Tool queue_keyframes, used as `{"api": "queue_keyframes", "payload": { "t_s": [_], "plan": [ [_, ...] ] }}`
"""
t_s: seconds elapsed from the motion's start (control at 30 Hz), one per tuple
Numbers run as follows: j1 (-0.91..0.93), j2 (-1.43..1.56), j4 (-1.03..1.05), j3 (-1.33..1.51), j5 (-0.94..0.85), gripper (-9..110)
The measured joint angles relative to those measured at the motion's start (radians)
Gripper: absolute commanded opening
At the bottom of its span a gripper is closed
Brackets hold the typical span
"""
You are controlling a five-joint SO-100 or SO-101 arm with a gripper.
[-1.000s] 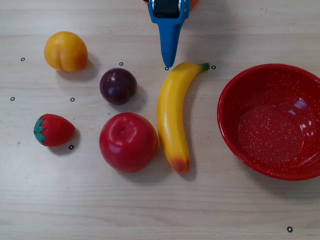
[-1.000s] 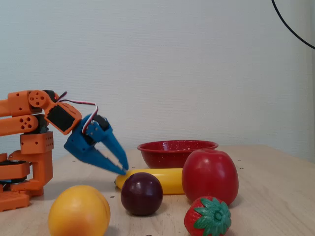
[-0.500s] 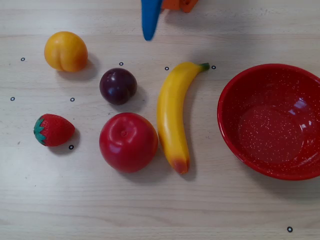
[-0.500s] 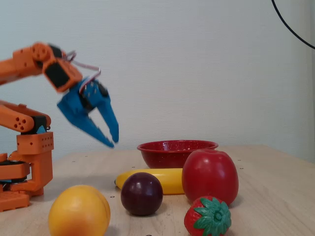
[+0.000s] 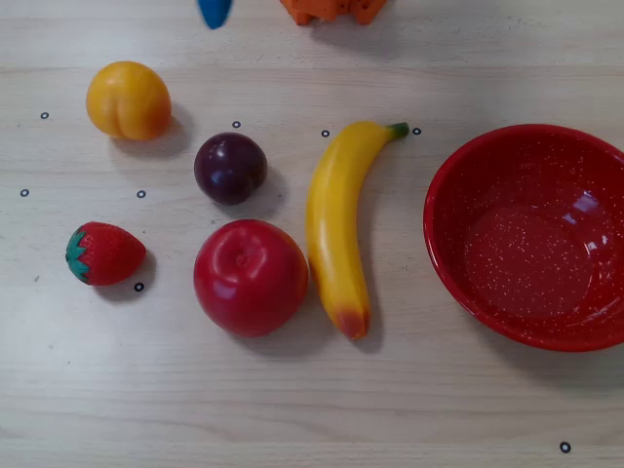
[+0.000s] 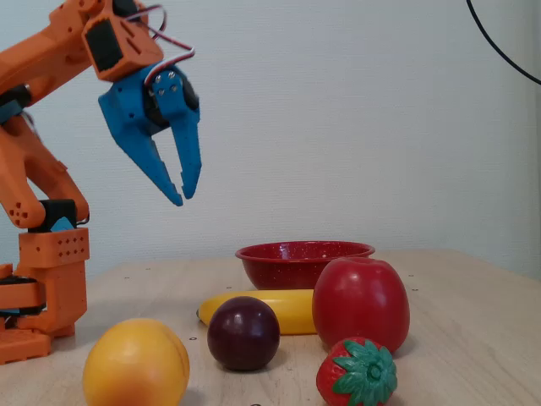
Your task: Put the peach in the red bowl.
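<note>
1. The tabletop [image 5: 292, 409] is pale wood-grain laminate, dotted with small black ring marks [image 5: 565, 448]; in the fixed view it meets a plain off-white wall [image 6: 355, 110], with a black cable [image 6: 499, 46] curving across the 1 o'clock corner.
2. The peach [image 5: 128, 99] sits on the tabletop at about 10 o'clock in the overhead view, apart from everything else; in the fixed view it is the nearest fruit, at 7 o'clock [image 6: 135, 364].
3. The red bowl [image 5: 458, 263] stands empty at 3 o'clock in the overhead view, well apart from the peach.
4. Between them lie a dark plum [image 5: 230, 168], a red apple [image 5: 250, 277], a banana [image 5: 335, 224] and, at 9 o'clock, a strawberry [image 5: 104, 253].
5. The blue hand [image 6: 183, 196] hangs high above the tabletop in the fixed view, its fingers slightly parted and grasping nothing, tips pointing down.
6. The orange arm base [image 6: 42, 296] stands at 9 o'clock in the fixed view.
</note>
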Motion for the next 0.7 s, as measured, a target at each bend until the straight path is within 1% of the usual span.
{"api": "queue_keyframes", "payload": {
  "t_s": [0.2, 0.3, 0.43, 0.6, 0.63, 0.7],
  "plan": [
    [-0.120, -0.229, 0.020, -0.137, 0.132, 0],
    [-0.175, -0.302, 0.015, -0.140, 0.229, 1],
    [-0.244, -0.357, -0.060, -0.133, 0.348, 1],
    [-0.295, -0.468, -0.081, -0.121, 0.451, 2],
    [-0.305, -0.489, -0.081, -0.121, 0.474, 4],
    [-0.325, -0.518, -0.081, -0.121, 0.509, 12]
  ]
}}
